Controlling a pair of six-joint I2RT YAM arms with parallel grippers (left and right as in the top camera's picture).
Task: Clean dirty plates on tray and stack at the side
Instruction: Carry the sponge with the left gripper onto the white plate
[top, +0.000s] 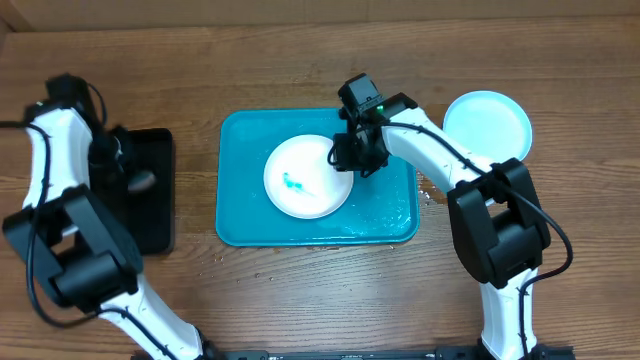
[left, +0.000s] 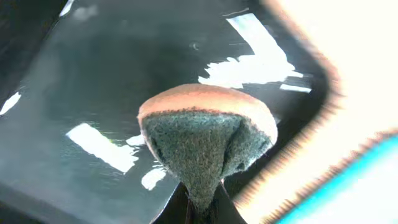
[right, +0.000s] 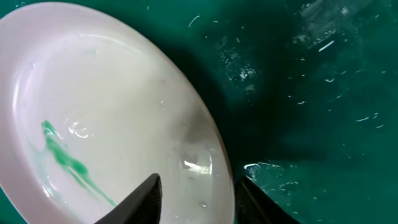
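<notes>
A white plate (top: 300, 180) with a teal smear lies in the turquoise tray (top: 240, 215). My right gripper (top: 352, 160) is at its right rim. In the right wrist view the gripper (right: 198, 199) is open, one finger over the plate (right: 93, 112) and the other outside the rim above the wet tray (right: 323, 93). A light blue plate (top: 488, 125) rests on the table to the right of the tray. My left gripper (top: 130, 175) is shut on a sponge (left: 205, 137) over the black tray (top: 150, 215). The yellow-green plate is out of view.
The black tray's wet floor (left: 93, 74) lies under the sponge, left of the turquoise tray. Water drops (top: 430, 190) speckle the wood by the tray's right edge. Both arm bases stand at the near table edge.
</notes>
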